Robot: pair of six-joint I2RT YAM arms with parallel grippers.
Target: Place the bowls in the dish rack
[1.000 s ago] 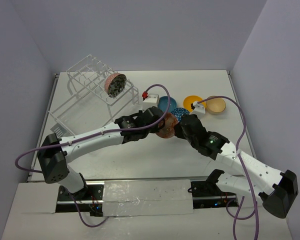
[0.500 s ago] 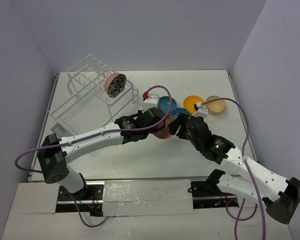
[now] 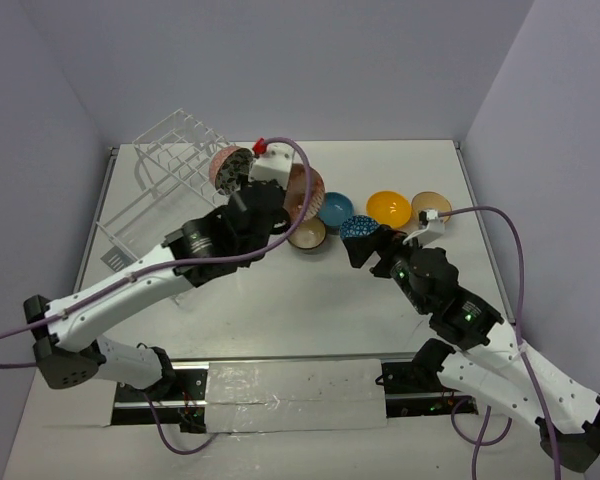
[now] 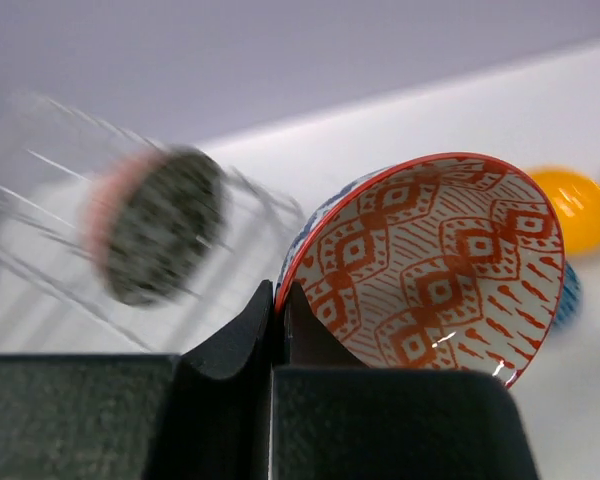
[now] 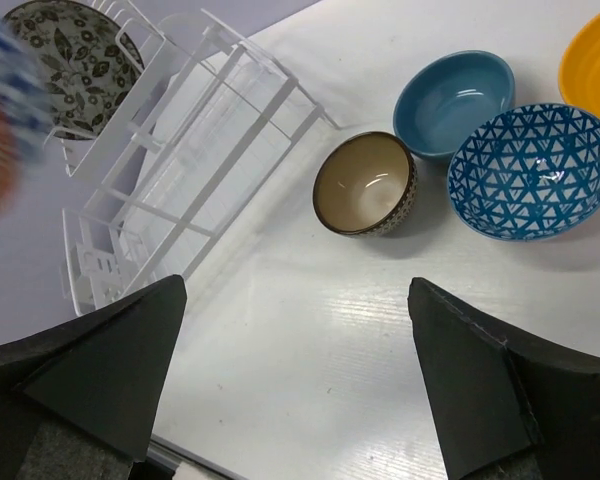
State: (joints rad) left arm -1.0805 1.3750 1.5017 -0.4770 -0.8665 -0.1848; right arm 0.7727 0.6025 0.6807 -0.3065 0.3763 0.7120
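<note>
My left gripper (image 3: 286,206) (image 4: 278,300) is shut on the rim of the salmon patterned bowl (image 3: 306,188) (image 4: 435,262), held tilted in the air beside the white wire dish rack (image 3: 170,160) (image 5: 180,170). A grey patterned bowl (image 3: 230,168) (image 4: 160,225) (image 5: 70,55) stands on edge in the rack's top tier. My right gripper (image 3: 360,248) (image 5: 295,385) is open over bare table, holding nothing. On the table sit the brown bowl with gold inside (image 3: 307,235) (image 5: 365,183), the teal (image 3: 335,210) (image 5: 455,90), the blue patterned (image 3: 360,228) (image 5: 533,170), the orange-yellow (image 3: 388,208) and the tan (image 3: 430,207).
The table (image 3: 280,300) has raised edges on the left and right, with grey walls around it. A small grey cutlery cup (image 3: 113,258) hangs at the rack's near-left corner. Purple cables loop off both arms.
The right gripper opened, let go of the salmon bowl and rose a little. The left arm lifted that bowl up and back towards the rack.
</note>
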